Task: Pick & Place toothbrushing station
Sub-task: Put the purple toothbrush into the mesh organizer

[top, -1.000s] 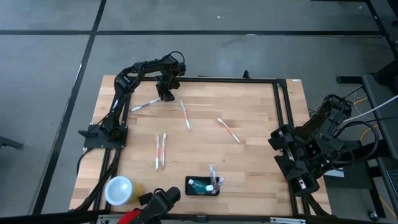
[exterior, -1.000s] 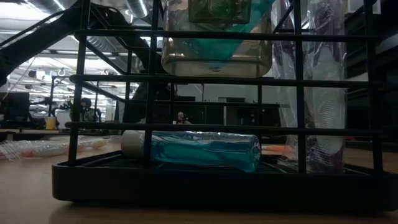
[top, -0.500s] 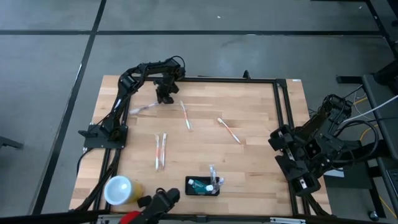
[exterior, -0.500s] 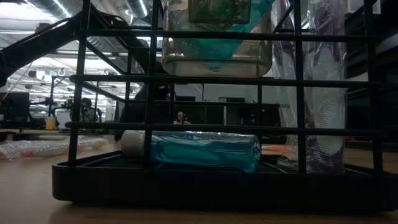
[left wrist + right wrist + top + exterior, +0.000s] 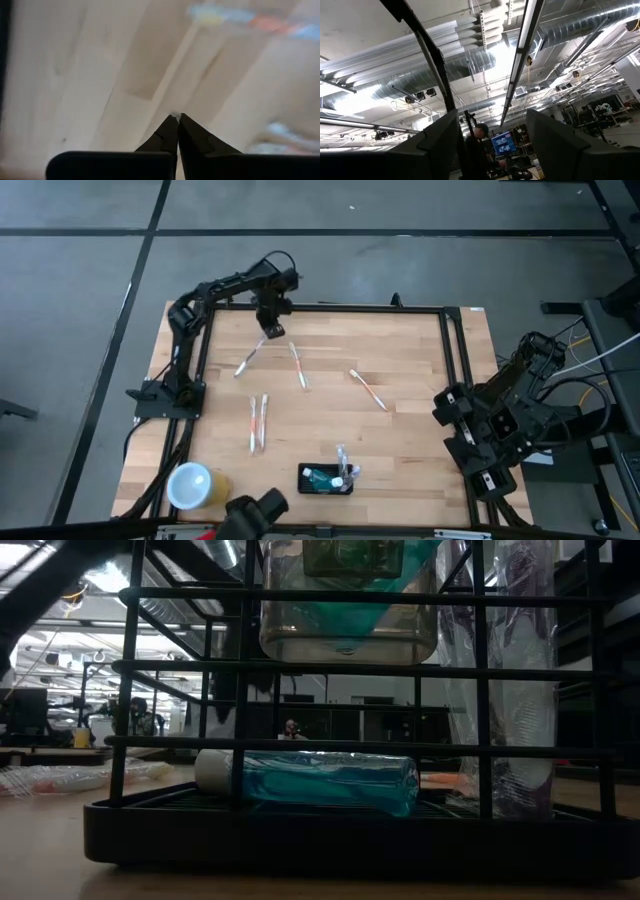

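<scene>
High view: the wooden table [image 5: 400, 430] carries several wrapped toothbrushes. The left gripper [image 5: 272, 330] is raised near the table's far edge, fingers pressed together on the upper end of one clear-wrapped toothbrush [image 5: 250, 357], which slants down from the gripper toward the tabletop. A second wrapped toothbrush [image 5: 297, 365] lies just beside it, a third [image 5: 367, 389] lies near the table's middle, and a pair of wrapped toothbrushes [image 5: 257, 423] lies side by side nearer the front. The small black rectangular holder box [image 5: 326, 479] stands at the front edge, well apart from the left gripper. A round white-topped yellow cup [image 5: 194, 485] stands at the front-left corner. The right gripper [image 5: 489, 480] is parked over the table's right side.

Low view: the black holder box [image 5: 330, 830] fills the picture; a teal toothpaste tube [image 5: 310, 781] lies inside on its floor behind the black bars.

Left wrist view: the two dark fingers [image 5: 167, 136] meet at the tips, pinching a small pale end of wrapper over the wooden surface.

Right wrist view: the two dark fingers [image 5: 440, 140] stand wide apart, holding nothing, pointing at ceiling ducts.
</scene>
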